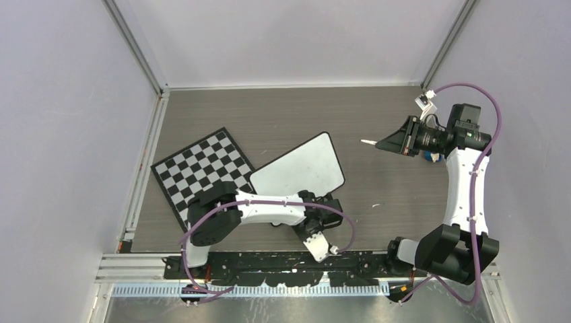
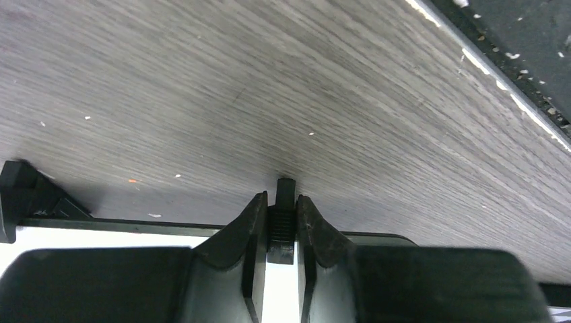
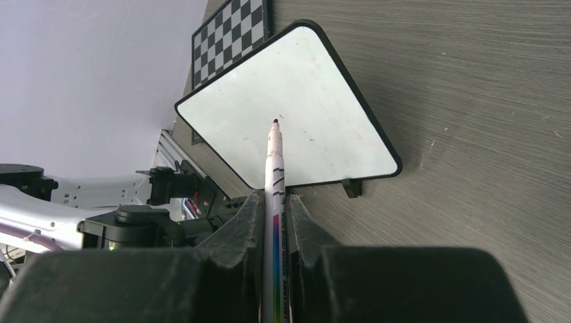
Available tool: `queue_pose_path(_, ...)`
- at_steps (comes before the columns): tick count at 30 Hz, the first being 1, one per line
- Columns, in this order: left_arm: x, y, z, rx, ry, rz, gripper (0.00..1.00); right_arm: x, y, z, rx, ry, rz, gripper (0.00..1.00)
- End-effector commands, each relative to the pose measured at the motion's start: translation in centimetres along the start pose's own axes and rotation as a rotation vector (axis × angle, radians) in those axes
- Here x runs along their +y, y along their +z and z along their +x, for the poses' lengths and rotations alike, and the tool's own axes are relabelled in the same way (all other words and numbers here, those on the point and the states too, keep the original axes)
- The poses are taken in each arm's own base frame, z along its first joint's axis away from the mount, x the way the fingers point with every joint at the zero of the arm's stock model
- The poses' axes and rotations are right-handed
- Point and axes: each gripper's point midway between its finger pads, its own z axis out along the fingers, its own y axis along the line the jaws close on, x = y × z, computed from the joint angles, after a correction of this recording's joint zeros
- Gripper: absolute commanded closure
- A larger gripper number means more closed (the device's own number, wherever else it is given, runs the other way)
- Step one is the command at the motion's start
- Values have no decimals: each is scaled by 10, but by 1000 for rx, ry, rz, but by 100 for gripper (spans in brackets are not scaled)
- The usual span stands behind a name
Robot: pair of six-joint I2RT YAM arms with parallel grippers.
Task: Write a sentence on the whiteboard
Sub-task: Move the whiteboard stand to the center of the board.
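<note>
Progress: nothing written that I can see. The whiteboard (image 1: 299, 168) lies flat mid-surface, turned at an angle, with its left corner lying over the edge of the checkerboard (image 1: 202, 168). Its face is blank apart from a few faint specks. By my read the holding and pen pick-up are done, and the whole sentence is left to write.

Left claw (image 2: 281, 200): closed on the whiteboard at its near edge, fingers pinching a small black ribbed foot (image 2: 285, 222). I judge this is to steady the board.

Right claw (image 3: 275, 197): closed on a marker (image 3: 274, 161), which points forward out of the fingers, uncapped. In the top view the tip is off the board's right edge and not touching it. The wrist view only lines the tip up over the white face.

Materials:
- Board: glossy white panel with a thin black frame, rounded corners and stubby black feet. It looks light and slick, so I'd expect it to skid without the left hold.
- Marker: slim white barrel with a rainbow stripe along its side and a dark nib.
- Surface (image 1: 377, 114): grey wood-grain laminate, matte, dotted with small white flecks.
- Checkerboard: flat printed sheet of black and white squares.
</note>
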Motion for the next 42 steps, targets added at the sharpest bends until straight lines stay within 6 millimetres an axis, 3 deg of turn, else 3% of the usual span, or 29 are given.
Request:
queue_pose_path(1, 18, -4, -2, -4, 73, -21, 93, 2, 0, -5, -16, -30, -27, 100)
queue_pose_path(7, 41, -2, -1, 7, 134, -11, 98, 2, 0, -6, -18, -33, -25, 100)
queue_pose_path(12, 81, -5, -3, -28, 149, -56, 99, 1, -1, -7, -21, -34, -23, 100)
queue_pose_path(16, 99, -1, 0, -22, 185, -68, 99, 2, -1, -9, -26, -29, -30, 100)
queue_pose_path(24, 134, 9, 31, -2, 194, -107, 96, -3, -1, -10, -22, -20, -18, 100)
queue_pose_path(25, 135, 9, 32, -5, 196, -112, 94, -3, 0, -10, -22, -18, -17, 100)
queue_pose_path(27, 138, 5, 31, -18, 188, -147, 80, -4, -1, -10, -22, -17, -15, 100)
queue_pose_path(30, 139, -7, 18, -44, 173, -202, 49, -4, -1, -11, -28, -21, -9, 100)
queue_pose_path(35, 130, -44, -14, -128, 126, -249, 8, 1, -4, -22, -89, -32, 22, 100)
queue_pose_path(37, 121, -59, -20, -148, 76, -239, 1, 5, -7, -29, -119, -34, 34, 100)
queue_pose_path(42, 85, -102, -25, -253, -170, -181, 0, 11, -15, -39, -126, -69, 84, 100)
